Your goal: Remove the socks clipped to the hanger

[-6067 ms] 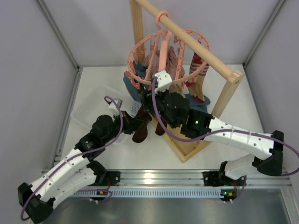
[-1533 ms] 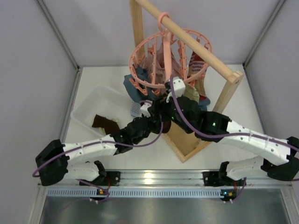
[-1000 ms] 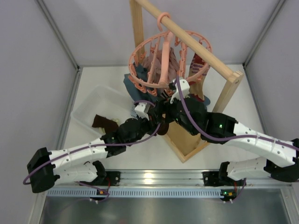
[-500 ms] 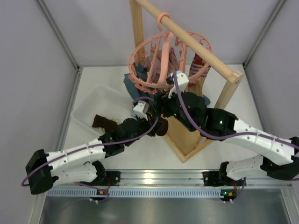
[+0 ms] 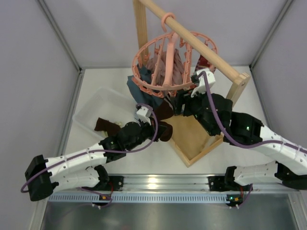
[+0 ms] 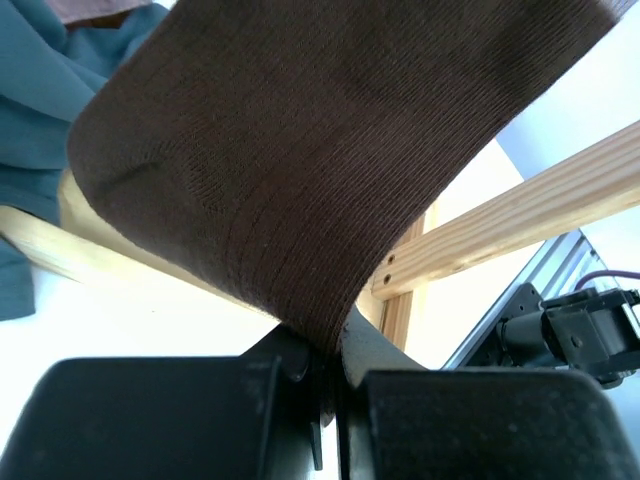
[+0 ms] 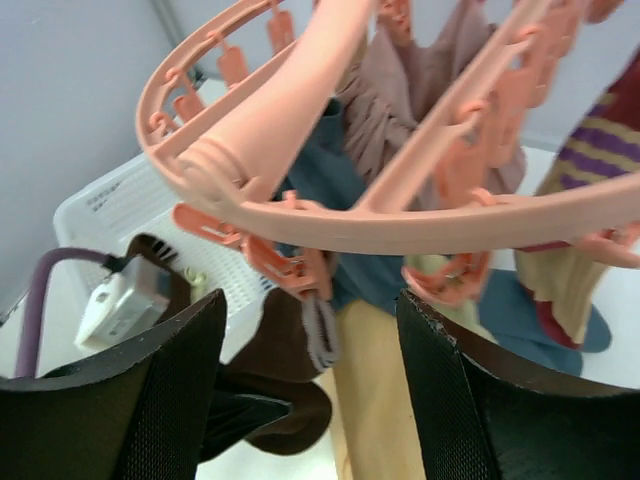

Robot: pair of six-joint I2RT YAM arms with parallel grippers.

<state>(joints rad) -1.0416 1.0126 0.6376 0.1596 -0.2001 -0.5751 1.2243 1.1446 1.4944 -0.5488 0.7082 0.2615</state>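
The salmon-pink hanger hangs by its hook from the wooden rod. A dark brown sock runs from the ring's near edge down to my left gripper, which is shut on the sock's lower end. In the right wrist view a peg still pinches this sock's ribbed cuff. My right gripper stands open just below the hanger ring, holding nothing. A dark red striped sock and a pale cream one hang from other pegs.
A white basket at the left holds another brown sock. The wooden rack's base frame and rod stand close behind both grippers. A blue-grey cloth and a dusty-pink garment hang inside the ring.
My right gripper has drawn back to the right, away from the peg, widening slightly. The left gripper stays shut on the brown sock, which now stretches up to the ring.
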